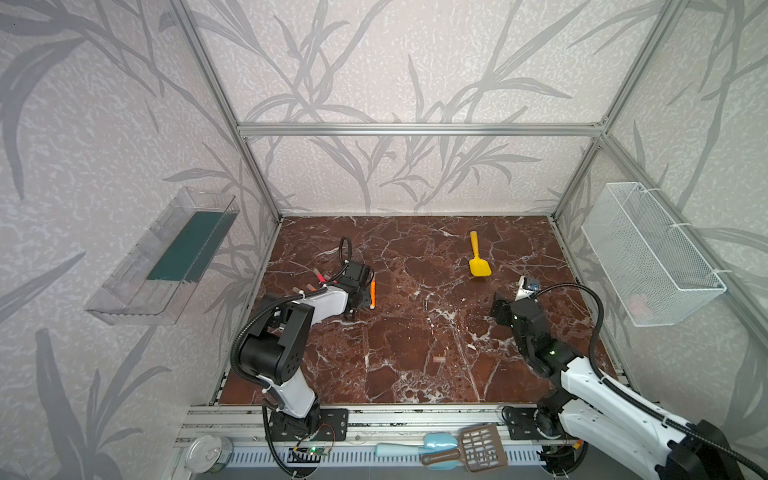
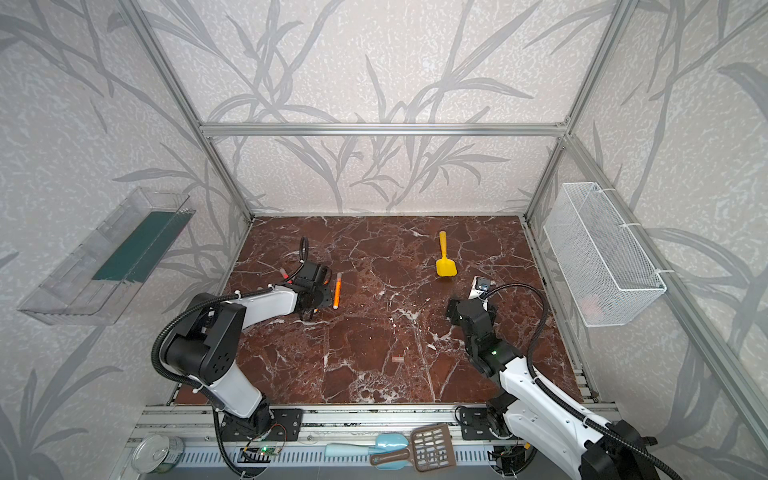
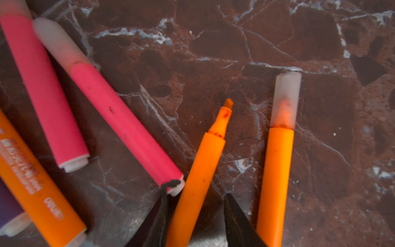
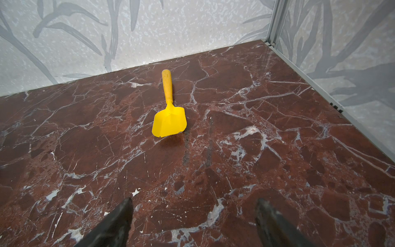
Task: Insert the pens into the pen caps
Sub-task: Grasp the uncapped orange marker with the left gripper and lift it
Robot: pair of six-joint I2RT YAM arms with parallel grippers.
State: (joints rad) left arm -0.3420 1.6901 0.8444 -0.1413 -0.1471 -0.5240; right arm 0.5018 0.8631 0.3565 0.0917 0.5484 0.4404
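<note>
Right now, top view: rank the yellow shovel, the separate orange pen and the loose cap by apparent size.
1. yellow shovel, largest
2. orange pen, shorter and far slimmer
3. loose cap, smallest
No close calls.

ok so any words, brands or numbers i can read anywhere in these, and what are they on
"deli" (probably; white logo, seen upside down): on the printed orange pen in the left wrist view.
Rows of small white print along the same pen: too blurred to read.
Pale marking on the handle of the brown slotted scoop in a top view: too small to read.
Nothing else shows readable text.
</note>
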